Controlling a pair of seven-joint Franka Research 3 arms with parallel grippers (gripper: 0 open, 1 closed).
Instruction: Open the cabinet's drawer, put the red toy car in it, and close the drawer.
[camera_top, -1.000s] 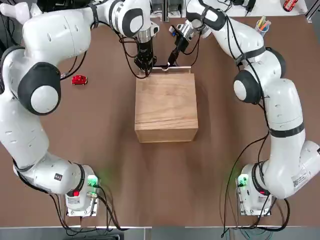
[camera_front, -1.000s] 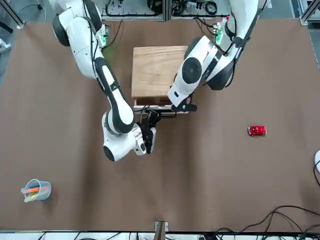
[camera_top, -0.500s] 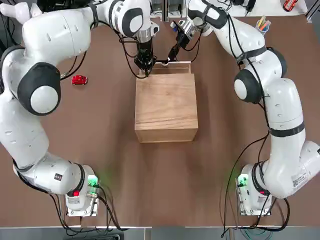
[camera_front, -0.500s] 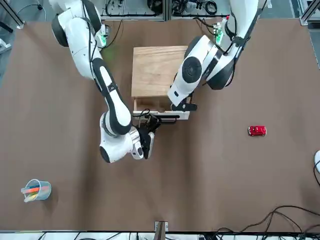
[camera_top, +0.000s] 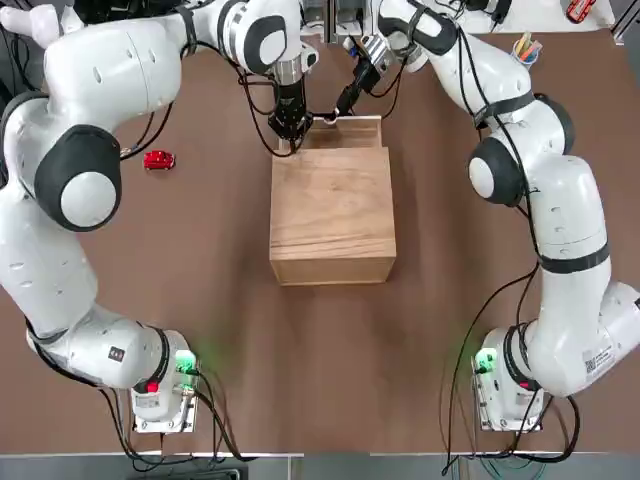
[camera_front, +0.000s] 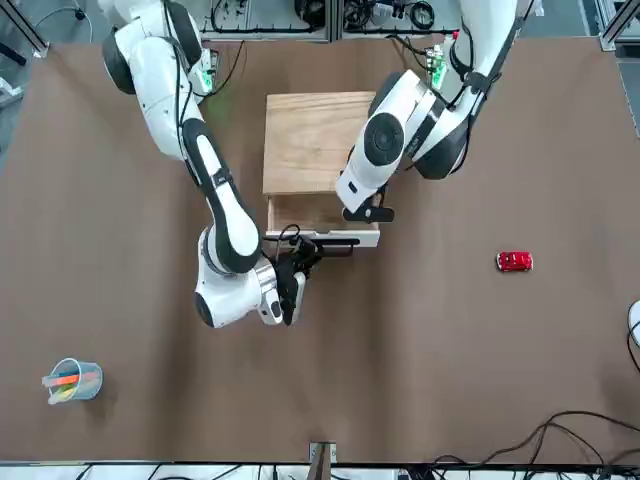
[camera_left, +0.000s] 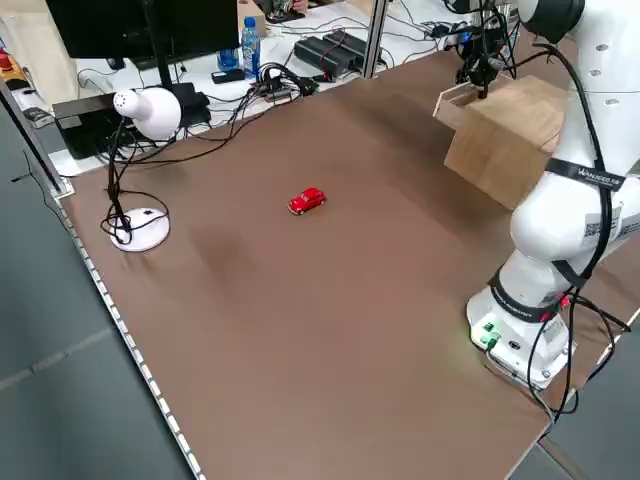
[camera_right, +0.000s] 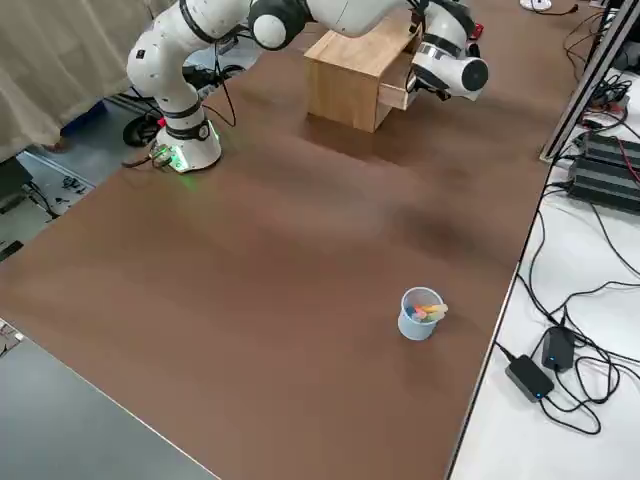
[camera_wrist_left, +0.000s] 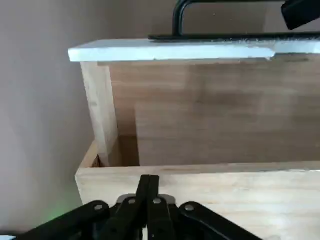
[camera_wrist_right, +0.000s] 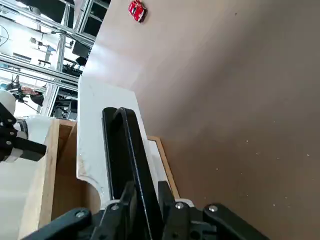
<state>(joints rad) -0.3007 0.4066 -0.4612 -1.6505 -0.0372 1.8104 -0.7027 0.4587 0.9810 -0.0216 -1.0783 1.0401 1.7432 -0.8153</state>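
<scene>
The pale wooden cabinet (camera_top: 331, 215) stands mid-table with its drawer (camera_top: 350, 132) pulled partly out on the far side. My right gripper (camera_top: 341, 107) is shut on the drawer's black handle (camera_wrist_right: 125, 145), which is fixed to the white drawer front (camera_front: 322, 236). My left gripper (camera_top: 291, 138) is shut with nothing in it. Its tips (camera_wrist_left: 148, 187) rest on the cabinet's top far edge, beside the drawer opening. The red toy car (camera_top: 158, 159) sits alone on the table to the cabinet's left, also seen as the car (camera_front: 514, 262) from the front.
A clear cup (camera_front: 72, 381) holding coloured pens stands at the far right corner of the table. A white desk lamp (camera_left: 140, 110) stands on the table's far left. Its white base (camera_front: 634, 322) shows at the table's left edge. Brown tabletop (camera_top: 330, 350) spreads in front of the cabinet.
The right gripper has drawn the handle away from the cabinet, and the drawer has slid farther out. The left gripper has stayed on the cabinet's top edge.
</scene>
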